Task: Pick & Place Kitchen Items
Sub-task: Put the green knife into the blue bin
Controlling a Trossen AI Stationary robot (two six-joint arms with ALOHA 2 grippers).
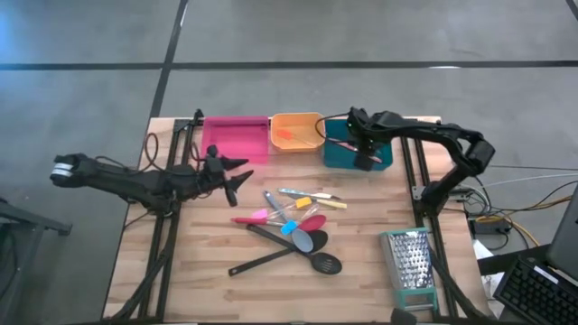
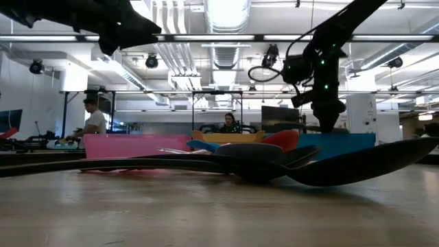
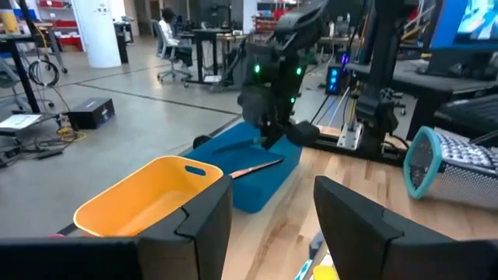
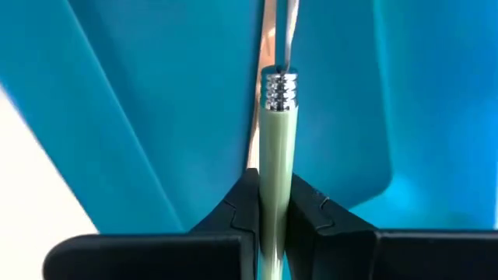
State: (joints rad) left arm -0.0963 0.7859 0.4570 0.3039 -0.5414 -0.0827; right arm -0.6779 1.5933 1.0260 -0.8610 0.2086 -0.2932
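- Flat metal grater (image 1: 411, 264) with green trim is lying at the near right of the table (image 1: 361, 289), well apart from the utensils.
- Black slotted spoon (image 1: 287, 259) is lying nearest in the pile, long axis slanting, bowl end toward the right, handle running off toward the far left.
- Just behind it a second black spoon (image 1: 284, 238) is lying with its bowl to the right; a blue-headed piece (image 1: 291, 226) and a red spatula (image 1: 309, 222) are lying across it, touching.
- Pink spatula (image 1: 248, 218) is lying with its long axis roughly left to right, at the left of the pile.
- Yellow-handled piece (image 1: 312, 199) is lying at the far side of the pile, long axis left to right.
- Left tool (image 1: 237, 177) is hovering left of the pile, fingers (image 3: 204, 222) standing apart, gripping nothing.
- Pink bin (image 1: 235, 139), orange bin (image 1: 296, 133) and teal bin (image 1: 357, 149) are sitting in a row at the far edge.
- Right tool (image 1: 364, 153) is reaching down into the teal bin, closed on a pale-handled utensil (image 4: 275, 179); its long axis is running straight out between the fingers, ribbed metal collar and thin metal stem pointing away toward the bin floor.
- People are sitting at desks in the room beyond.
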